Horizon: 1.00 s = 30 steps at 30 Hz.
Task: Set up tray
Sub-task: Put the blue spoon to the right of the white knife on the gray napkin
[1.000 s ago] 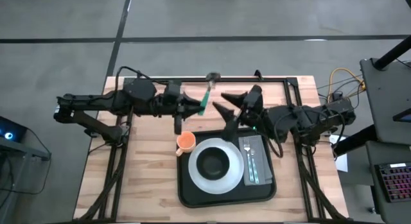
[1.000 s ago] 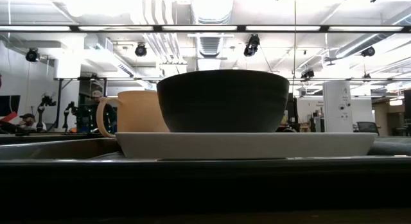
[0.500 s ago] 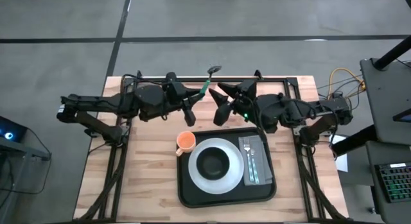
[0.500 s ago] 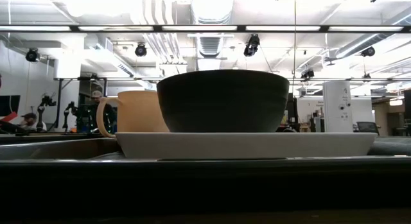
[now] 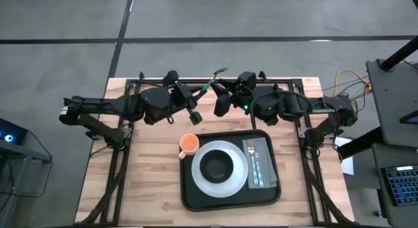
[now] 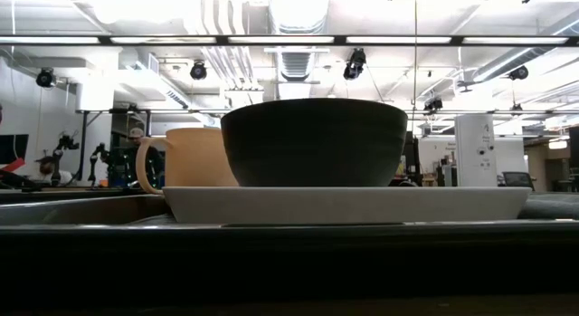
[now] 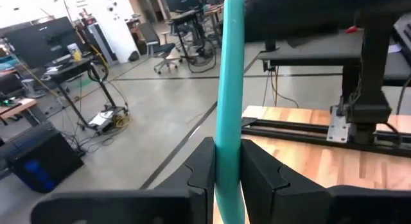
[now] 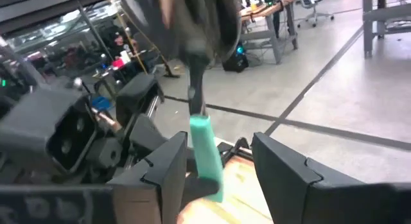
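Left gripper (image 5: pixel 196 97) clamps the teal-handled utensil (image 5: pixel 208 89) above the table's far edge, beyond the tray (image 5: pixel 189 189). Right gripper (image 5: pixel 222 97) brackets the handle, fingers (image 8: pixel 282 169) spread, not gripping. The tray holds plate (image 5: pixel 243 170) and bowl (image 5: pixel 217 166).

In the left wrist view the teal handle (image 7: pixel 229 115) runs off the bottom edge, so only its upper end shows there. In the right wrist view the metal head (image 8: pixel 192 25) above the teal handle is smeared by blur and its shape cannot be read. From the low view the black bowl (image 6: pixel 314 142) hides only the right edge of the cup (image 6: pixel 185 158) behind it, and the near rim of the tray (image 6: pixel 289 253) fills the bottom as a dark band that covers the desk. From above, the utensils (image 5: pixel 255 164) on the grey cloth (image 5: pixel 258 153) can be told apart.
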Motion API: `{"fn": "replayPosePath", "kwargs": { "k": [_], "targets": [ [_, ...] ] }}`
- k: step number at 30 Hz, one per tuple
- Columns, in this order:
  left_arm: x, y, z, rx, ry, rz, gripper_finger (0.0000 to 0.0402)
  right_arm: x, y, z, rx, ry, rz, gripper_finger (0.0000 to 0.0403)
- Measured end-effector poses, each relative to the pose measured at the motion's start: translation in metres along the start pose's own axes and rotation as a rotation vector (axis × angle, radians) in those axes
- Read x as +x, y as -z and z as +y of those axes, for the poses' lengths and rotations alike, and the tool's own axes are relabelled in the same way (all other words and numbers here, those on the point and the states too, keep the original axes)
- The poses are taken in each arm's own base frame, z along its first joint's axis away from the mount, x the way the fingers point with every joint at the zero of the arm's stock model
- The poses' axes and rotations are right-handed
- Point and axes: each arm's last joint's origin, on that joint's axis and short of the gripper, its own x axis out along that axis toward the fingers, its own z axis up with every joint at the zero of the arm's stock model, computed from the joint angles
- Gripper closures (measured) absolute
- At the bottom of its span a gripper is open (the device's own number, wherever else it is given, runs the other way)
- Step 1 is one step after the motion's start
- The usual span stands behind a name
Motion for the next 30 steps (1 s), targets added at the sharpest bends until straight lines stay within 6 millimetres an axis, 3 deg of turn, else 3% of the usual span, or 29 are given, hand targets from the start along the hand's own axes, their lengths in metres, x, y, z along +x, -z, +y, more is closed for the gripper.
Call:
{"fn": "replayPosePath", "kwargs": {
  "k": [12,15,19,23,27,30],
  "targets": [
    [0.014,0.003,-0.012,0.038,0.006,0.021,0.0370,0.014,0.008,-0.004,-0.001,-0.011,0.054,0.0256],
    [0.014,0.003,-0.012,0.034,0.005,0.019,0.0370,0.012,0.005,-0.006,-0.002,-0.009,0.051,0.0283],
    [0.013,0.002,-0.011,0.032,0.006,0.018,0.0370,0.012,0.004,-0.006,-0.025,-0.008,0.049,0.0360],
    [0.013,0.002,-0.011,0.032,0.006,0.018,0.0367,0.011,0.004,-0.006,-0.034,0.001,0.046,0.0371],
    [0.010,0.000,-0.008,0.025,0.017,0.009,0.0318,0.004,0.003,-0.015,-0.052,0.041,0.093,0.0371],
    [-0.007,-0.015,0.005,-0.058,0.111,-0.058,0.0277,-0.011,0.003,-0.031,-0.049,0.123,0.189,0.0371]
  ]
}}
